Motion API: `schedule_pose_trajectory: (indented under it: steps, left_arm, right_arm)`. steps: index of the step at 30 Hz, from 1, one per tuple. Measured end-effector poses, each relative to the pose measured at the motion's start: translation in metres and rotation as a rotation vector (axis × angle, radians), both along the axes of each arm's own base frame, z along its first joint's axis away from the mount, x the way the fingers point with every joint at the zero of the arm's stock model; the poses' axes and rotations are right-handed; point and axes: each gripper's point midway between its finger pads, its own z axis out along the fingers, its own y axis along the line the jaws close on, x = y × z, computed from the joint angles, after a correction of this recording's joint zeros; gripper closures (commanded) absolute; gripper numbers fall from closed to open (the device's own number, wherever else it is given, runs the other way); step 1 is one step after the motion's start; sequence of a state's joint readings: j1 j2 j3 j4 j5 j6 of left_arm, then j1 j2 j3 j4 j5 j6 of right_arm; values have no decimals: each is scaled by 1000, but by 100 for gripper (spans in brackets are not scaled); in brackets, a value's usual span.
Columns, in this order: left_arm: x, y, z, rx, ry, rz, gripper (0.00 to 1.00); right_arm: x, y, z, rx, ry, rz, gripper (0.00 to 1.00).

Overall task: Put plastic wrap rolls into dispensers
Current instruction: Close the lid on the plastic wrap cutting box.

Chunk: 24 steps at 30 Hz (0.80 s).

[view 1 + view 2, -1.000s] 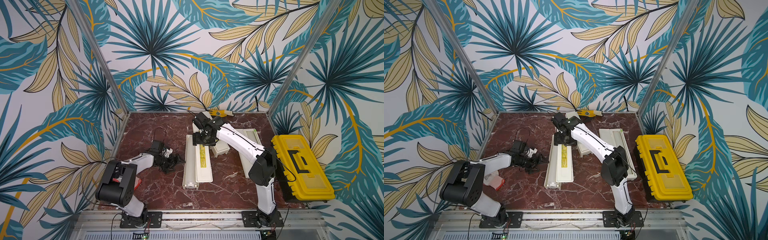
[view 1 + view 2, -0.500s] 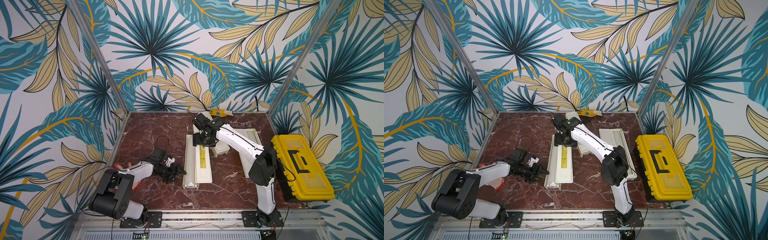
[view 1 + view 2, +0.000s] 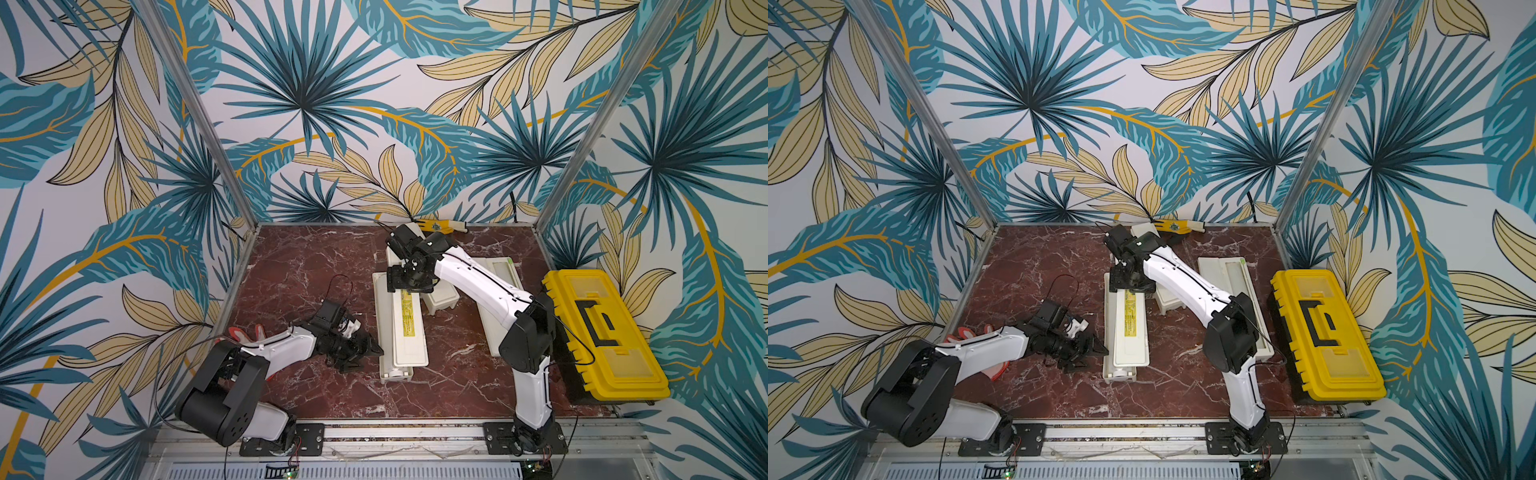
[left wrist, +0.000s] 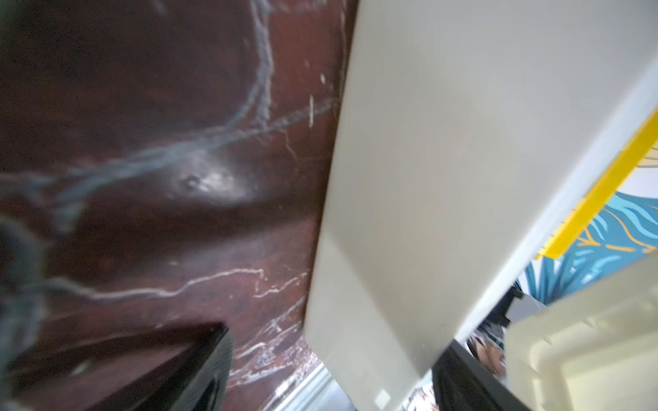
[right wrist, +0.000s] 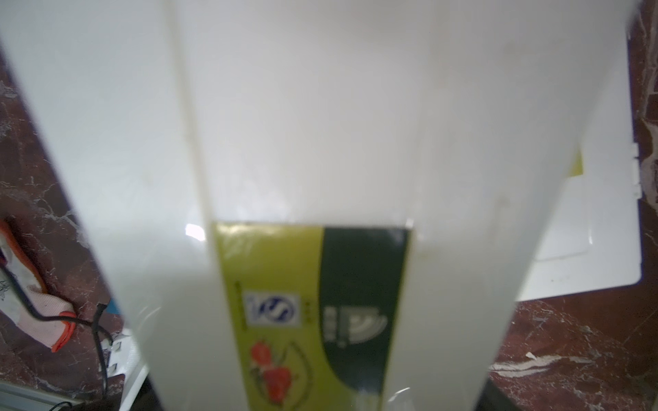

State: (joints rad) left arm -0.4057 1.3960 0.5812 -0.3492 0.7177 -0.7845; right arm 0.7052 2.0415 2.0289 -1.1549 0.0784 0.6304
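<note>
Left gripper [image 3: 368, 358], spread and empty, may shove the long cream plastic dispenser [image 3: 406, 332] askew (right gripper [image 3: 405, 284]: hold unclear).

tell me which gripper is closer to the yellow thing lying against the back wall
Right. The right gripper sits at the far end of the labelled dispenser, just in front of the yellow thing. The left gripper is beside that dispenser's near end, farther toward the front.

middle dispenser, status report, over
Left hand open, beside dispenser near end. Right hand on its far end, grip unclear. Lid looks open. Second dispenser crowds the right hand.
</note>
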Motion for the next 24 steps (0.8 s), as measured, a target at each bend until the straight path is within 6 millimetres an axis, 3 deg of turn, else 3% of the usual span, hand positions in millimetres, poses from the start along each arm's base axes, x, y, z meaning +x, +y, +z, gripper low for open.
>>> schedule_pose_trajectory:
  steps: [4, 10, 15, 24]
  left_arm:
    - [22, 21, 21, 68, -105, 59, 0]
    - [65, 48, 50, 98, -230, 149, 0]
    - [81, 62, 51, 124, -251, 168, 0]
    - [91, 80, 51, 141, -272, 195, 0]
  right_arm:
    - [-1, 8, -4, -12, 15, 13, 35]
    - [-5, 27, -31, -53, 63, 42, 35]
    - [-7, 37, -45, -73, 87, 52, 33]
    - [-7, 42, -50, -78, 95, 40, 32]
